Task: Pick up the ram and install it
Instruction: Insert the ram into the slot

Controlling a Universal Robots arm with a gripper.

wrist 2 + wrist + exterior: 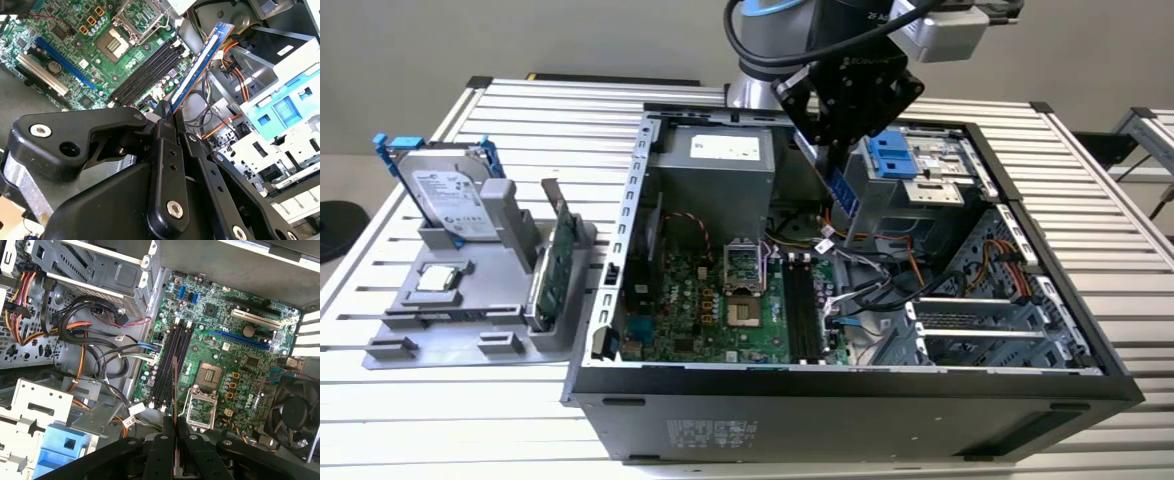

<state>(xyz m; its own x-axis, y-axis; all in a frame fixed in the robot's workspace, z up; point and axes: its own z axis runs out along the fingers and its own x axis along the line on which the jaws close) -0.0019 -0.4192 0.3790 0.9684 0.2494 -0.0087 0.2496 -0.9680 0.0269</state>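
My gripper (835, 152) is shut on the ram (843, 192), a thin dark blue stick that hangs below the fingers inside the open computer case. In the second wrist view the ram (202, 65) juts out from the pinched fingers (165, 112) with its pale label strip showing. It appears edge-on (174, 385) in the first wrist view, above the gripper (174, 427). The ram hovers over the black memory slots (801, 300) (145, 70) (172, 357) on the green motherboard, apart from them and a little toward the drive cage side.
The case wall (854, 400) rings the work area. A blue drive bay (901, 155) and loose cables (867, 290) lie close to the ram. On the exterior view's left, a grey holder (440, 320) carries a silver hard drive (447, 195) and an upright green card (554, 270).
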